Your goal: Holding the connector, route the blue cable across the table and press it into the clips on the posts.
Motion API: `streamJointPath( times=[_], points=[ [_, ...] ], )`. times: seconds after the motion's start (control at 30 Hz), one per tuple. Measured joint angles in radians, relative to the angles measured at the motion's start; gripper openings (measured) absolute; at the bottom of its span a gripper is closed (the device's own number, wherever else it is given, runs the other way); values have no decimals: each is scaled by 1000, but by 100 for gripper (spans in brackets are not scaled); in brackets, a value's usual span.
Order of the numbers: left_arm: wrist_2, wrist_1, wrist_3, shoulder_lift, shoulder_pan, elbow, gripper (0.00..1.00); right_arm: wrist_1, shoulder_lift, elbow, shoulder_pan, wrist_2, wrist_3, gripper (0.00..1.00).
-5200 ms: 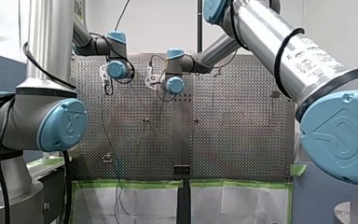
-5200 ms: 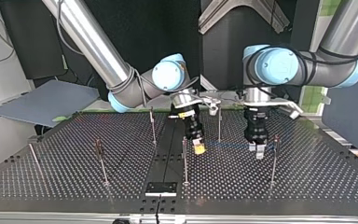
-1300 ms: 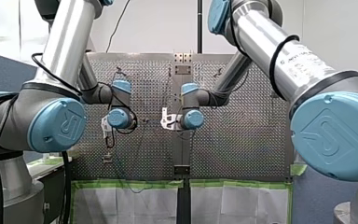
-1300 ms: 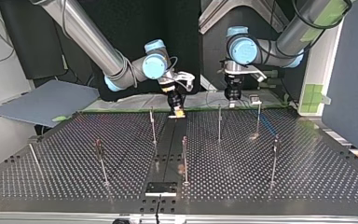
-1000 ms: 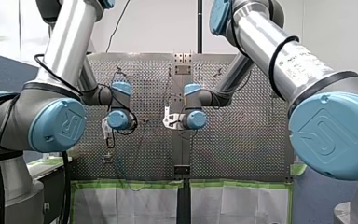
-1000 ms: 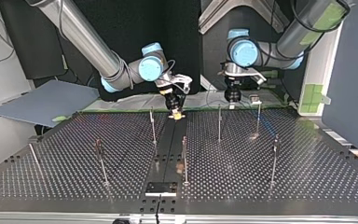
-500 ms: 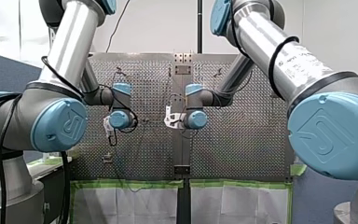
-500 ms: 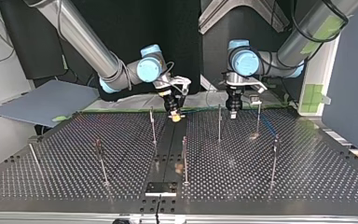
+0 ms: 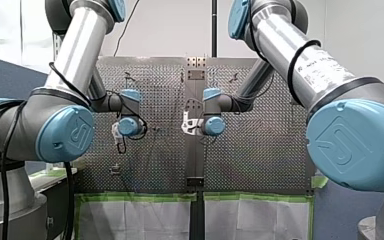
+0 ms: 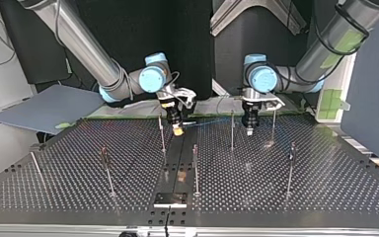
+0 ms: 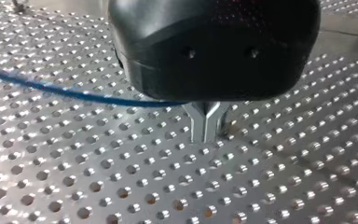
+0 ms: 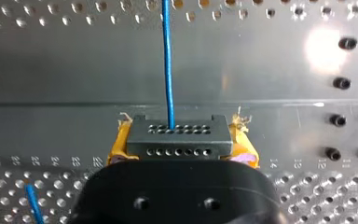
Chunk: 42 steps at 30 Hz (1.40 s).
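**Cable pulled back to the arm-side posts, connector firmly in hand**

The blue cable (image 12: 168, 60) leaves the black connector (image 12: 177, 135) and runs straight ahead over the perforated table (image 10: 325, 187). In the top view you see it as a faint line strung between your two grippers, along the row of posts nearest the arms.

Five seconds ago both grippers were held higher, out over the table. They then drew back toward the arm-side edge, and in the last second they have dropped toward the plate there. Your right gripper (image 10: 177, 130) has slid toward the top view's left and now hangs just beside a post (image 10: 162, 132). Your left gripper (image 10: 249, 130) has come down between a pair of posts (image 10: 232, 129), as that view shows it. By this reading, the line is being laid out for this row. No clip visibly holds it yet, and the clips themselves are too small to make out.

Your right gripper is clamped on the connector, its yellow pads (image 12: 244, 151) pressing the block's two ends and spread no wider than the block itself. Your left gripper's metal fingers (image 11: 198, 123) stand drawn together. The cable runs into them just under the housing, which reads as a pinch on the line. Whether their tips touch the plate cannot be told.
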Motion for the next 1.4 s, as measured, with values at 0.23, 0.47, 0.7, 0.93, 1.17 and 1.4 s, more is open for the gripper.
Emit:
streamJointPath(
  times=[0.23, 0.47, 0.7, 0.93, 1.17, 1.4],
  points=[
    [14, -10, 0, 0, 12, 35, 0, 0, 0, -12, -8, 2, -1, 0],
    [15, -11, 0, -1, 17, 40, 38, 7, 0, -27, -18, 0, -3, 0],
    [-26, -53, 37, 0, 11, 38, 81, 16, 0, -28, -19, 0, -9, 0],
    [-85, -113, 73, 2, -3, 23, 100, 51, 0, -28, -7, 0, -28, 0],
    [-147, -176, 78, 12, -35, -34, 100, 75, 0, -25, 11, 0, -36, 0],
    [-179, -233, 69, 47, -73, -71, 100, 76, 1, -13, 15, 4, -38, 0]
  ],
)
